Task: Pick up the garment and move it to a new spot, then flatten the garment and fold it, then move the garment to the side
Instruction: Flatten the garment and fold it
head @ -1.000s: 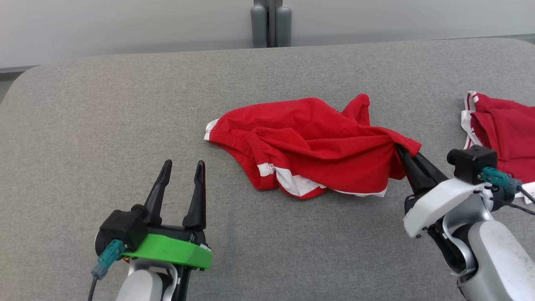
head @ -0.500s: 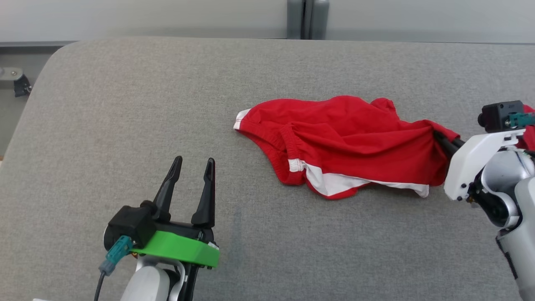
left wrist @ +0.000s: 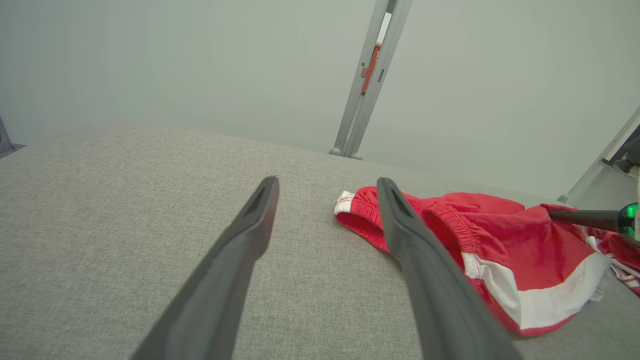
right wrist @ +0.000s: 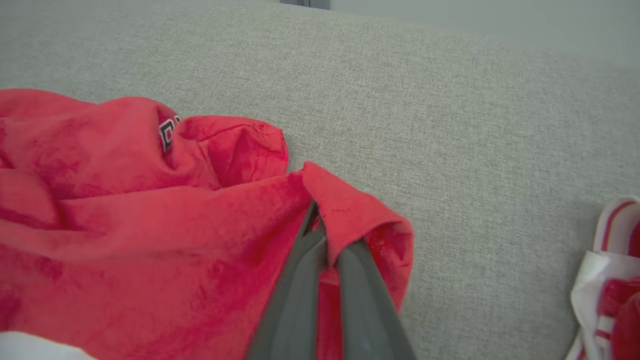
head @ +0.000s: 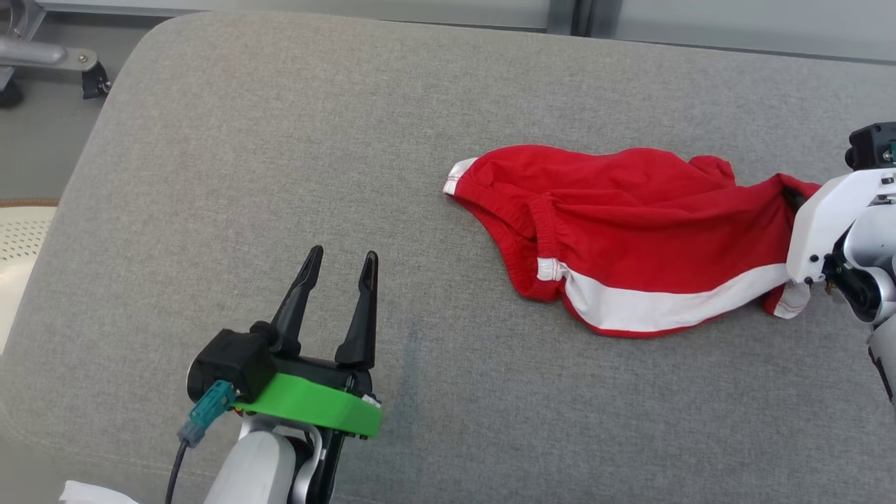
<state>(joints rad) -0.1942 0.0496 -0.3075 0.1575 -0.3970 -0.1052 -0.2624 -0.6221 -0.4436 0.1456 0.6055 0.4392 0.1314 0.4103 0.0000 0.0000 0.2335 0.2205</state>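
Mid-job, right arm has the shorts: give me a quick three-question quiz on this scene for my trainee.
1. True or false: the left fingers are open, clear of the shorts.
2. Where do the right fingers pinch the shorts? A: the elastic waistband. B: a red edge at their right end. C: the white stripe.
3. Fill in: the shorts lie on a ___ table.
Key: 1 true; 2 B; 3 grey.
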